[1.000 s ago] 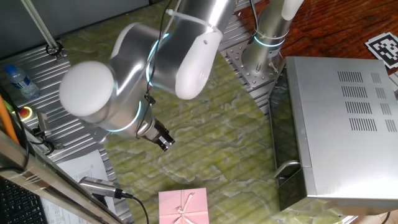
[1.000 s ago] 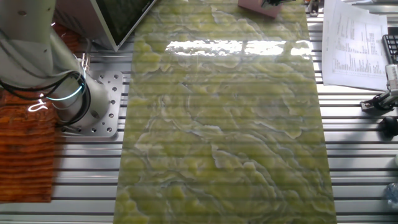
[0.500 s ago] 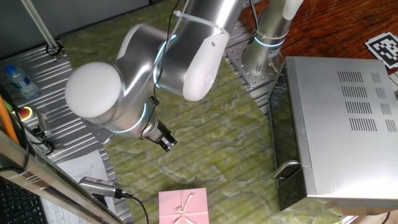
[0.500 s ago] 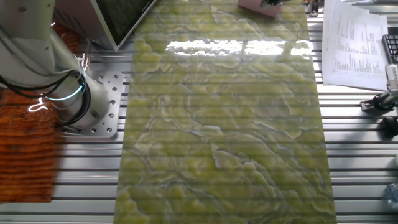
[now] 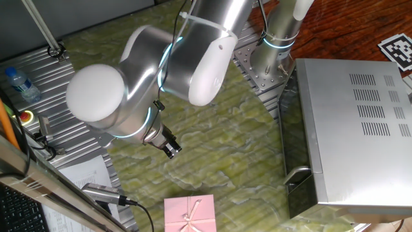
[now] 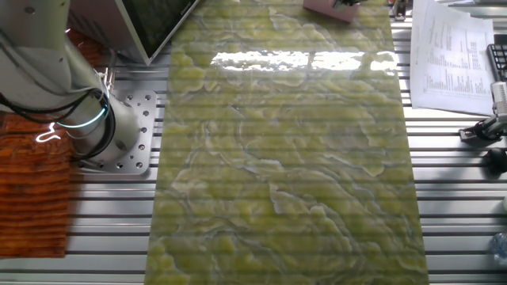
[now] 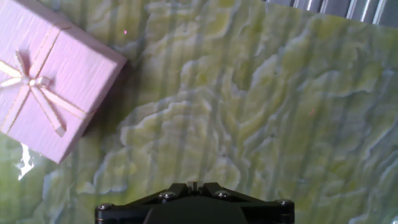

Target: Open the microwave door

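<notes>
The tool, its jaws closed, hangs over the counter, well apart from the microwave door, shut on the microwave.

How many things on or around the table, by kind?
Microwave: 1
Pink gift box: 1
Water bottle: 1
Red button: 1
Printed sheets: 1 pile
Total: 5
</notes>
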{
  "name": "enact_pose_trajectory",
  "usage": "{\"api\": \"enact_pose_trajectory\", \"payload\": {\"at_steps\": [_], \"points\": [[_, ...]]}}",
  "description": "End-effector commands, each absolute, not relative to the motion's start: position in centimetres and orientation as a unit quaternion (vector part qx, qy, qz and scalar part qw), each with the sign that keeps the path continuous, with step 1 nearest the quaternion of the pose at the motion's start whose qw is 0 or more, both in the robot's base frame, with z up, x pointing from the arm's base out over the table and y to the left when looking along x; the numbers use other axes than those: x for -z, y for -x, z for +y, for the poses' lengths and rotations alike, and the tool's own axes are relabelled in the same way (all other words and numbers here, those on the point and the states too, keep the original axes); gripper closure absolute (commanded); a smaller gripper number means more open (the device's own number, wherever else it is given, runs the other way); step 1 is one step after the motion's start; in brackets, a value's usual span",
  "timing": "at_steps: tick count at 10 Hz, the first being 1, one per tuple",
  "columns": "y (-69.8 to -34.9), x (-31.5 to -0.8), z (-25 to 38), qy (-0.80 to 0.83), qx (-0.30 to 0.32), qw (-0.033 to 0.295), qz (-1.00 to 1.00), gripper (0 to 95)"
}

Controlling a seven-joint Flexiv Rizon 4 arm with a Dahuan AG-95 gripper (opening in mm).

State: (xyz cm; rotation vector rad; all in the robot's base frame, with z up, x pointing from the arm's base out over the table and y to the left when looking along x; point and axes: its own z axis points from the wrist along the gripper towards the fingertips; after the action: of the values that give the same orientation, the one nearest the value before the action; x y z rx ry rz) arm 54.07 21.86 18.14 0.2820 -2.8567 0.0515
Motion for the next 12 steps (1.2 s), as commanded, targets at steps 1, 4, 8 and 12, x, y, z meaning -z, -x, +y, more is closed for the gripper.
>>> {"api": "enact_pose_trajectory", "payload": {"at_steps": [1,4,8,12], "points": [[-54.3,-18.2,22.0,-0.105,-0.029,0.145,-0.983,95.0],[-54.3,-18.2,22.0,-0.164,-0.018,0.139,-0.976,95.0],[-54.3,-18.2,22.0,-0.241,-0.044,0.159,-0.956,95.0],[-52.5,-18.5,27.0,-0.252,-0.049,0.160,-0.953,95.0]]}}
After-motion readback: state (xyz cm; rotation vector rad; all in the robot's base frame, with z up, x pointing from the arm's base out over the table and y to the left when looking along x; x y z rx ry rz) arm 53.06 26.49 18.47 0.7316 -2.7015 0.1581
